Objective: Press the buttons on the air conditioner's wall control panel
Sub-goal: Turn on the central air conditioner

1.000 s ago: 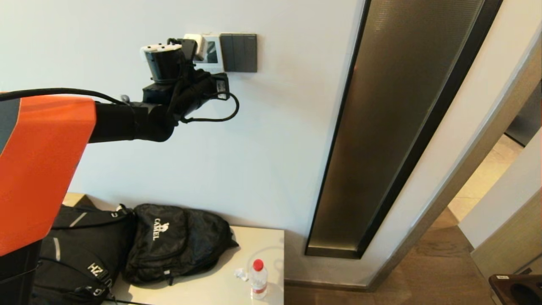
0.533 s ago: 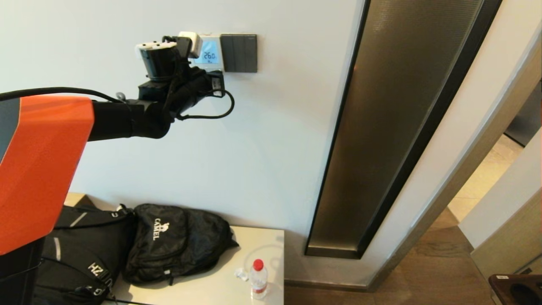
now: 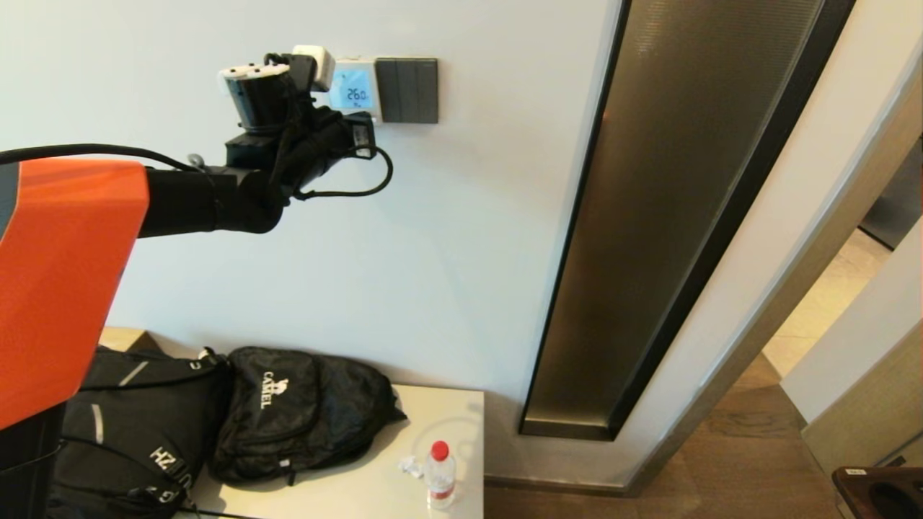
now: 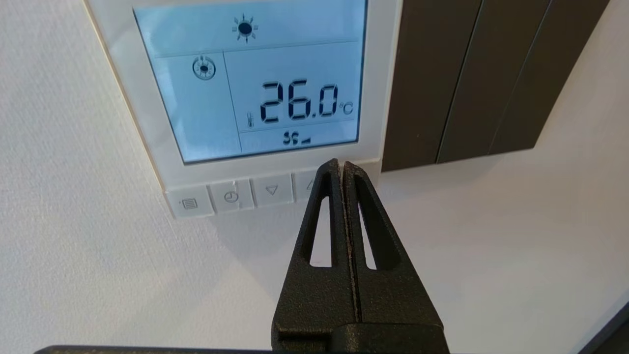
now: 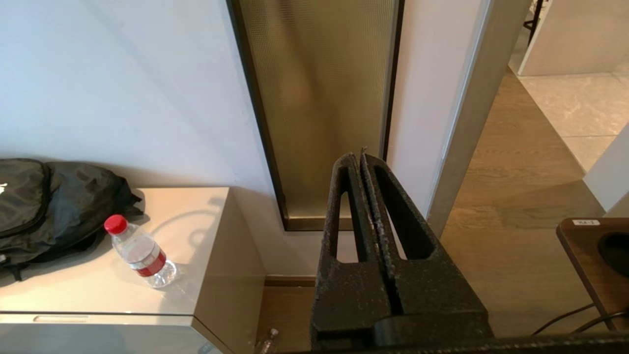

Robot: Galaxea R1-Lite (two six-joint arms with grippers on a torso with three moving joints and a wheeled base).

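Observation:
The white air-conditioner control panel (image 3: pixel 355 90) is on the wall, its blue display lit and reading 26.0 °C. In the left wrist view the panel (image 4: pixel 245 83) has a row of small buttons (image 4: pixel 231 196) along its lower edge. My left gripper (image 4: pixel 341 164) is shut and empty, its tips in front of the right end of that row, covering the up-arrow button. In the head view the left gripper (image 3: pixel 321 72) is raised just left of the panel. My right gripper (image 5: pixel 357 157) is shut, empty, and parked low, outside the head view.
A dark switch plate (image 3: pixel 408 89) adjoins the panel on its right. Below, a low cabinet (image 3: pixel 447 411) carries black bags (image 3: pixel 288 418) and a water bottle (image 3: pixel 440 476). A tall dark-framed glass strip (image 3: pixel 670 216) and a doorway lie to the right.
The panel's display went from dark to lit blue. My left arm has shifted left and slightly up, uncovering more of the panel.

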